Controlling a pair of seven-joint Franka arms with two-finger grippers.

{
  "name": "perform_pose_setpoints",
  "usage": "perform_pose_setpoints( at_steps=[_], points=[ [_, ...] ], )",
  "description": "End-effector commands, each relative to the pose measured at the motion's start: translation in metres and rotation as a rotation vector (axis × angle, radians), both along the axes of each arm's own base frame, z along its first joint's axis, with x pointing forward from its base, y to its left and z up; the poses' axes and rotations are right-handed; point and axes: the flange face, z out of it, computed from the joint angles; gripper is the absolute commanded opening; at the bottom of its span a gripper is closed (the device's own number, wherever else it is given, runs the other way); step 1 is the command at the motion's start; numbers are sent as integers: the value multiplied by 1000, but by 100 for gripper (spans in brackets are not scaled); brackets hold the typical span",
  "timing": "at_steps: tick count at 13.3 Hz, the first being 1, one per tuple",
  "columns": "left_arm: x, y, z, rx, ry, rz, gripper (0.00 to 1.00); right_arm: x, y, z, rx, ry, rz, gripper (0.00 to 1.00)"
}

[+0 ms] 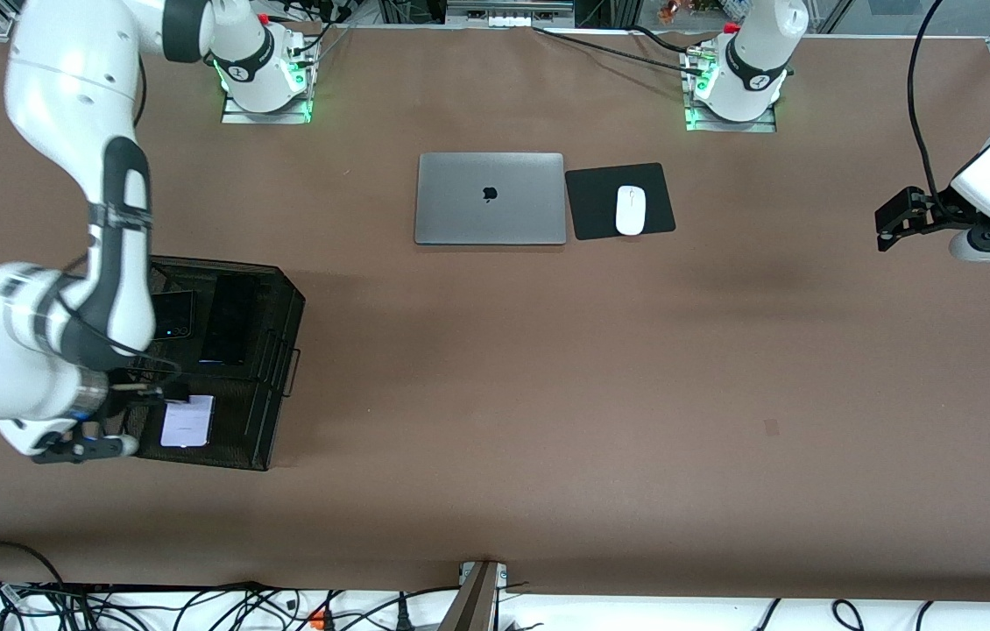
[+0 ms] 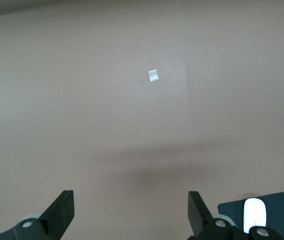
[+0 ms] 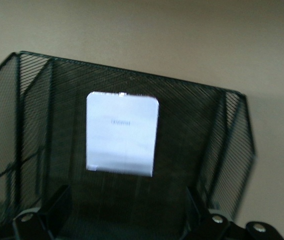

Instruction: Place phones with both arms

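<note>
Three phones lie in a black mesh tray [image 1: 283, 302] at the right arm's end of the table: a small squarish black one [image 1: 173, 315], a long slim black slab [image 1: 229, 320] beside it, and a pale lavender one [image 1: 187, 421] nearer the front camera. My right gripper [image 1: 164, 392] is low over the tray beside the lavender phone, open and empty. In the right wrist view the lavender phone [image 3: 122, 133] lies flat on the tray floor [image 3: 182, 150], just ahead of the open right gripper [image 3: 127, 195]. My left gripper [image 1: 894, 219] waits open and empty over bare table [image 2: 130, 196].
A closed silver laptop [image 1: 490, 198] lies mid-table toward the bases. Beside it a white mouse [image 1: 630, 209] sits on a black pad [image 1: 591, 202]; both show in the left wrist view, the mouse [image 2: 255, 212] on the pad [image 2: 282, 210]. A small pale mark [image 2: 153, 76] is on the table.
</note>
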Motion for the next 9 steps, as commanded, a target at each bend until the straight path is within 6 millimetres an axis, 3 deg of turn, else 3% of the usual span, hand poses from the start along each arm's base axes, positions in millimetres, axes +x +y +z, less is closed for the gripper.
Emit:
perform_pose_setpoints(
  at_steps=[1,3,7,9],
  points=[
    [2,-1,6,-22,7,-2,100,-19,22,71,-32,0,51,100],
    [2,-2,6,-22,7,-4,100,-34,21,102,-36,28,62,100],
    [2,-2,6,-24,8,-4,100,-68,17,140,-51,43,35,100],
    [2,-1,6,-24,8,-5,100,-93,37,156,-78,13,34,100]
  ],
)
